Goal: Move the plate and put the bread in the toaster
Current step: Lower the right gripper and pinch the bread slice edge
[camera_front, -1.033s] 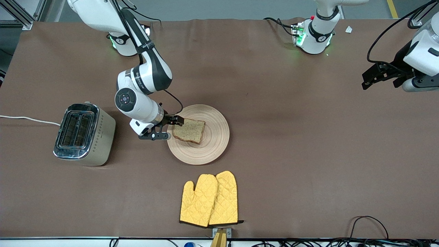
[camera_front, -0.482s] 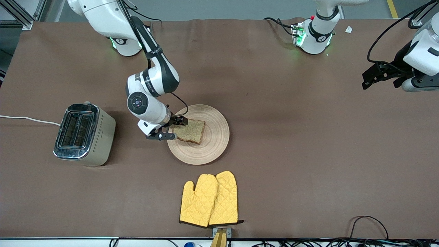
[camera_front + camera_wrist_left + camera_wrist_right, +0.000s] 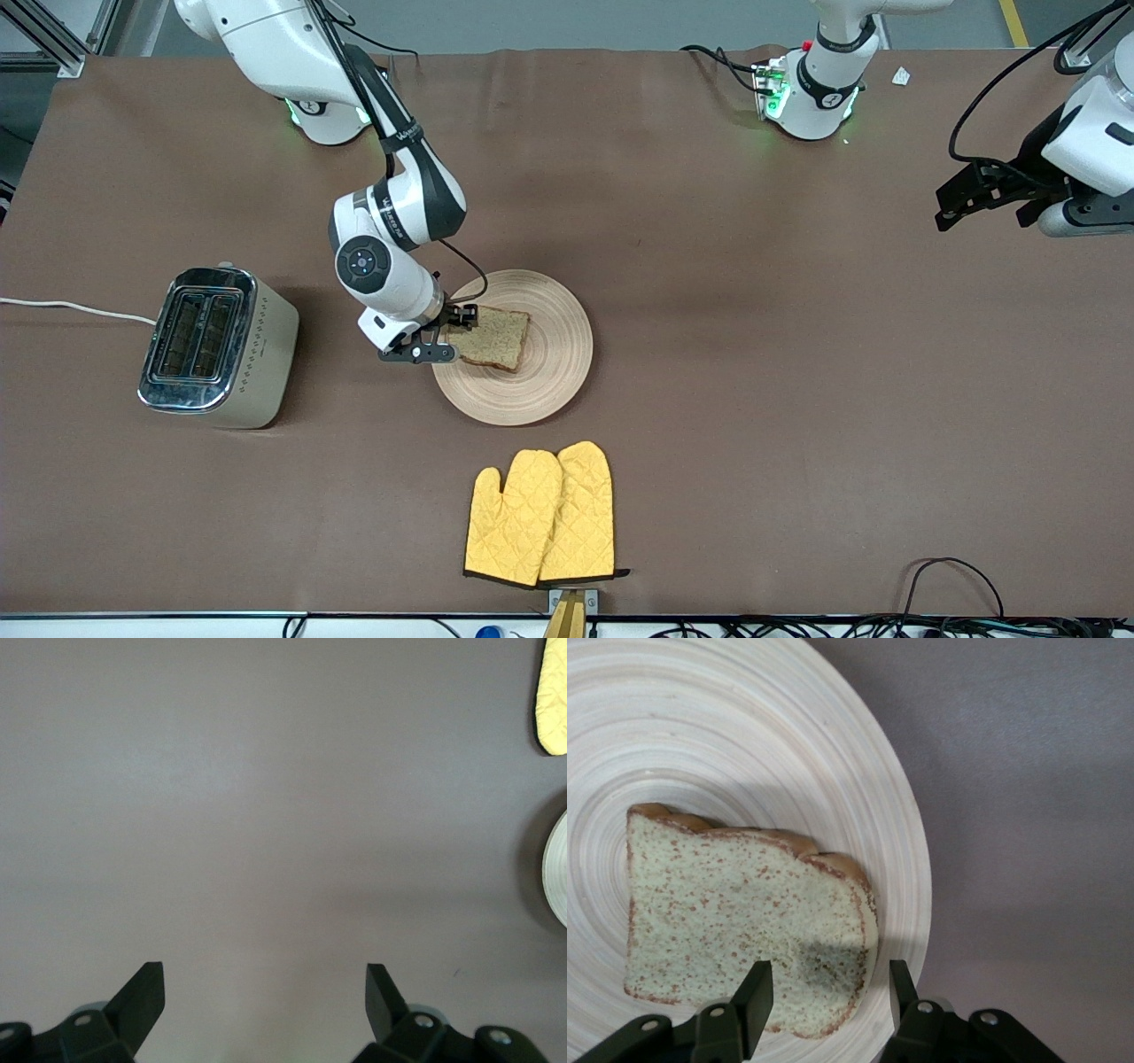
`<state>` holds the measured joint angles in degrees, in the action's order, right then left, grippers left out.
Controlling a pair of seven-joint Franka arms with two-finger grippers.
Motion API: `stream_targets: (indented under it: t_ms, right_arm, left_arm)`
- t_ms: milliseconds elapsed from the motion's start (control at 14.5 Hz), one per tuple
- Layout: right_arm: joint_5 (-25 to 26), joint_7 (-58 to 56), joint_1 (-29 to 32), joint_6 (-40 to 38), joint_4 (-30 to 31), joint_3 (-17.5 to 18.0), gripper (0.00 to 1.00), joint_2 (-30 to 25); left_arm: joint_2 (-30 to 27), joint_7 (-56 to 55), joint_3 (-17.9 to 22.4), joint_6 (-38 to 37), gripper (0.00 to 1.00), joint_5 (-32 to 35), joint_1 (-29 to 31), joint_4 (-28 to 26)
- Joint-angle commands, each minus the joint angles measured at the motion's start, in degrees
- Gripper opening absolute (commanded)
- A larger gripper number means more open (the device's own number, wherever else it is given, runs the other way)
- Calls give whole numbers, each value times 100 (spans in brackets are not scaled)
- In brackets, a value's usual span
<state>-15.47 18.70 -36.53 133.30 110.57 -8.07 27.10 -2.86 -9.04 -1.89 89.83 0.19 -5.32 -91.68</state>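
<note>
The light-wood plate (image 3: 549, 377) lies mid-table with the brown bread slice (image 3: 492, 337) flat on it. My right gripper (image 3: 450, 334) is low at the plate's rim on the toaster's side, open, with its jaws standing either side of the bread's nearest edge. In the right wrist view the bread (image 3: 735, 912) lies on the plate (image 3: 744, 735), its corner between the right gripper's (image 3: 828, 992) fingers. The cream toaster (image 3: 217, 347) stands toward the right arm's end, slots up and empty. My left gripper (image 3: 948, 208) waits open over bare table at the left arm's end; it also shows in the left wrist view (image 3: 266, 979).
Two yellow oven mitts (image 3: 540, 514) lie nearer the front camera than the plate. The toaster's white cord (image 3: 71, 308) runs off the table's end. The left wrist view shows a mitt tip (image 3: 554, 700) and the plate's rim (image 3: 556, 868).
My right gripper has moved lower over the plate's rim, at the bread's edge. The bread, the plate and the left arm have not moved.
</note>
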Motion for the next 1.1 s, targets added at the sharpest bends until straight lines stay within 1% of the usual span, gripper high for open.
stream_targets:
  t_ms: [0,138,275,413,620,826,1033]
  right_arm:
    - [341,308,-328,152,0,-203,61,103]
    - [526,432,-329,161,9,-212,60,112]
    - [536,432,-302,205,9,-212,58,120]
    - [536,432,-311,205,9,-212,54,120]
    - [545,432,-346,319,44,-221,54,155]
    - [580,432,-346,582,219,-221,53,156]
    - [589,432,-390,618,246,-221,52,164]
  left_arm:
    - [-83,95,57,0,100,-80,-4,-43]
    - [-83,104,49,0,100,-80,57,-34]
    - [-83,95,57,8,100,-80,58,-34]
    - [-83,95,57,8,100,-80,58,-34]
    - [-101,148,57,8,100,-80,58,-34]
    - [-101,279,57,8,100,-89,172,-34]
    - [-83,324,57,8,100,-89,172,10]
